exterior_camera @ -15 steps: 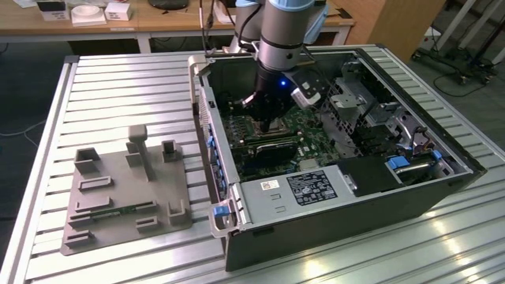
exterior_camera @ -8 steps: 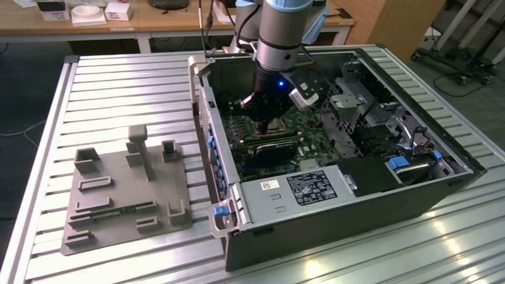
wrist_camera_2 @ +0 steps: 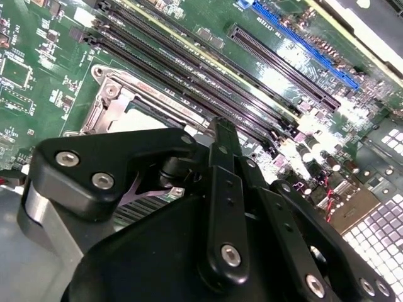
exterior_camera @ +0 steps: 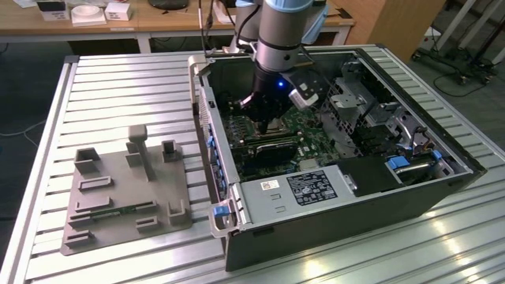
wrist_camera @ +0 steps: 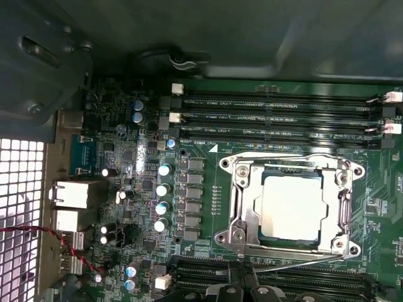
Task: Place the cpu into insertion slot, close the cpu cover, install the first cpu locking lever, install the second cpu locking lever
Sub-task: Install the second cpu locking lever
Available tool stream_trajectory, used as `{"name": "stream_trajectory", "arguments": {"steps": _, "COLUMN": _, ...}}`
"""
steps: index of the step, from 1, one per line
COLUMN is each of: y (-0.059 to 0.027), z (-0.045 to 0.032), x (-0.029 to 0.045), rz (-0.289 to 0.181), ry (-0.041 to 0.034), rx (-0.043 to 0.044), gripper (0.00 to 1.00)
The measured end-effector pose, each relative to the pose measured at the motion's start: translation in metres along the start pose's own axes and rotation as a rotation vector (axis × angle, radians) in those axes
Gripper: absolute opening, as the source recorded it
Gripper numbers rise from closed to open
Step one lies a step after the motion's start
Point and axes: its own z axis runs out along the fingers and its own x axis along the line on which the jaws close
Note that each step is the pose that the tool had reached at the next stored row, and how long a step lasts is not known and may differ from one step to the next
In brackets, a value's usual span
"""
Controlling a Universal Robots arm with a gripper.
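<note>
Exterior view: high, off the arm, looking down obliquely at the open case (exterior_camera: 347, 177) on a slatted table (exterior_camera: 118, 89); arm (exterior_camera: 280, 35) enters from above, far enough to take in the whole case. First wrist view: close, looking straight down on the board (wrist_camera: 138, 157), socket (wrist_camera: 291, 207) square-on. Second wrist view: very close, slanting past the gripper (wrist_camera_2: 217, 135) across the board. Both wrist views share socket and memory slots (wrist_camera: 277, 116).

1. You are in a robotics lab or workshop: a slatted aluminium table (exterior_camera: 118, 77) carries an opened computer case (exterior_camera: 347, 195).
2. A grey fixture tray (exterior_camera: 118, 201) sits beside it.
3. Wooden desks (exterior_camera: 158, 23) and cables (exterior_camera: 462, 80) stand behind.
</note>
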Motion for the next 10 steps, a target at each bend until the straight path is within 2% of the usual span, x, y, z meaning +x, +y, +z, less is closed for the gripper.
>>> {"name": "stream_trajectory", "arguments": {"steps": 4, "y": 0.0001, "z": 0.0033, "x": 0.0011, "rz": 0.0, "ry": 0.0007, "rx": 0.0, "gripper": 0.1}}
{"name": "stream_trajectory", "arguments": {"steps": 10, "y": 0.0005, "z": 0.0058, "x": 0.0066, "rz": -0.002, "ry": 0.0008, "rx": -0.0004, "gripper": 0.1}}
